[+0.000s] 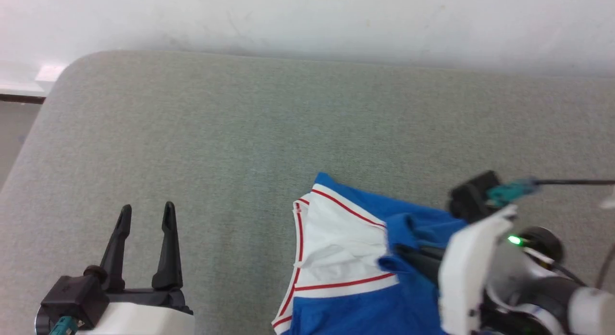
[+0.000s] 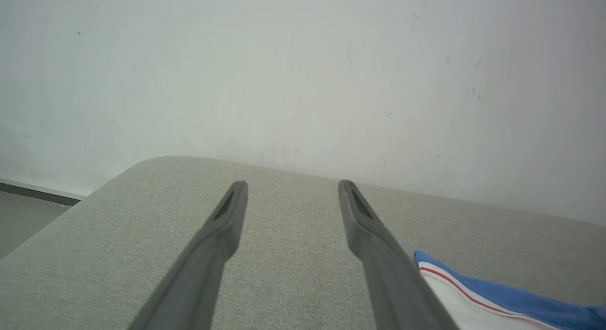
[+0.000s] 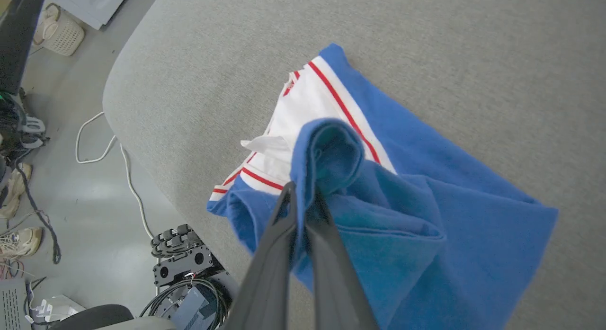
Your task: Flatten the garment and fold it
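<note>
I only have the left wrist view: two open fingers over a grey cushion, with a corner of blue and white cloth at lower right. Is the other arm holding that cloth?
Observer: Yes. The right pincer is shut on a raised fold of the bright blue jersey T-shirt, which lies on the grey fabric cushion.
Operator: Is the shirt lying flat?
Observer: No. Its blue body is bunched and doubled over beside the white sleeve with red-striped trim.
Operator: How does my pincer sit relative to it?
Observer: In the head view the left pincer is open, apart from the shirt, on its left.
</note>
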### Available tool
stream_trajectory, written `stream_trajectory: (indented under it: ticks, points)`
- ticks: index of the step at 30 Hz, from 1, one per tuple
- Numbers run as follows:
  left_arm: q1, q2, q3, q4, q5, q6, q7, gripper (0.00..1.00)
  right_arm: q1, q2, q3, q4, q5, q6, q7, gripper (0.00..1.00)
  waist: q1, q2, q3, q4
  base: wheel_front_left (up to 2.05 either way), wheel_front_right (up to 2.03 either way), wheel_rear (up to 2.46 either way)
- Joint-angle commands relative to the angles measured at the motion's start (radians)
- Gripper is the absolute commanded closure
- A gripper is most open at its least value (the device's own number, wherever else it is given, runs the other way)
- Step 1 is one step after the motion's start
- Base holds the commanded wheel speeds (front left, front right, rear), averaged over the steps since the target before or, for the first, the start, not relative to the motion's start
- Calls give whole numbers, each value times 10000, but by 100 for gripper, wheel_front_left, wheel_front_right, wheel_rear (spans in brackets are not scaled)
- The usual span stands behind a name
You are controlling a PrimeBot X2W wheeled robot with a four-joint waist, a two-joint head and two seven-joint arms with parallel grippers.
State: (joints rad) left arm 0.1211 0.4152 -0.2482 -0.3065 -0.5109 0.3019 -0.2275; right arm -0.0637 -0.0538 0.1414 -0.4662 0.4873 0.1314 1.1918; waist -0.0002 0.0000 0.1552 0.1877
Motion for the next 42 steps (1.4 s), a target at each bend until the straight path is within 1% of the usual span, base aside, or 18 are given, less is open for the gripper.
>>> stream_trajectory:
  ticks: [1,2,4,9,18,23,24,25,27,29,32,34,36,38,42]
  points:
    - [44,-23,-36,44,-60,-59,24,0,-411,29,396,266,124,-7,-126,100,2,0,-51,197,0,0,0]
    - [44,-23,-36,44,-60,-59,24,0,-411,29,396,266,124,-7,-126,100,2,0,-51,197,0,0,0]
    - [15,-30,-88,64,-71,-92,41,0,-804,31,924,660,131,-7,-334,100,2,0,0,302,0,0,0]
    - [-199,-130,-291,162,-81,-187,78,0,-1790,33,1916,2022,-72,-7,-1063,100,2,0,203,616,0,0,0]
    - [-773,-588,-866,631,-107,-467,53,0,-2856,34,2597,5041,-876,-7,-2682,100,2,0,727,1458,0,0,0]
    - [-1067,-812,-1148,965,-91,-610,29,0,-3073,35,2664,6478,-1173,-7,-3558,100,2,0,780,1844,0,0,0]
    - [-1108,-844,-1188,1022,-90,-618,34,0,-3115,35,2671,6699,-1161,-7,-3733,56,2,0,760,1875,0,0,0]
    - [-1142,-869,-1218,1074,-90,-622,43,0,-3155,35,2644,6889,-1137,-7,-3907,0,2,0,727,1888,0,0,0]
    - [-1167,-882,-1251,1158,-101,-622,73,0,-3263,35,2741,7092,-927,-7,-4159,0,2,0,616,1846,0,0,0]
    - [-1124,-844,-1216,1179,-120,-592,92,0,-3398,35,2976,7077,-549,-7,-4136,0,2,0,490,1690,0,0,0]
    - [-984,-755,-1126,1119,-151,-515,116,0,-3547,35,3149,6586,118,-7,-3840,0,2,0,308,1341,0,0,0]
    - [-873,-713,-1077,1037,-161,-442,131,0,-3529,35,2974,6055,454,-7,-3602,0,2,0,192,1098,0,0,0]
    - [-779,-668,-1032,920,-173,-383,151,0,-3413,35,2487,5401,570,-7,-3404,0,2,0,148,869,0,0,0]
    - [-748,-627,-1019,794,-160,-346,182,0,-3156,35,1625,4610,400,-7,-3340,0,2,0,154,695,0,0,0]
    - [-769,-539,-1000,547,-92,-272,249,0,-2297,35,-452,2750,-685,-7,-3655,0,2,0,332,422,0,0,0]
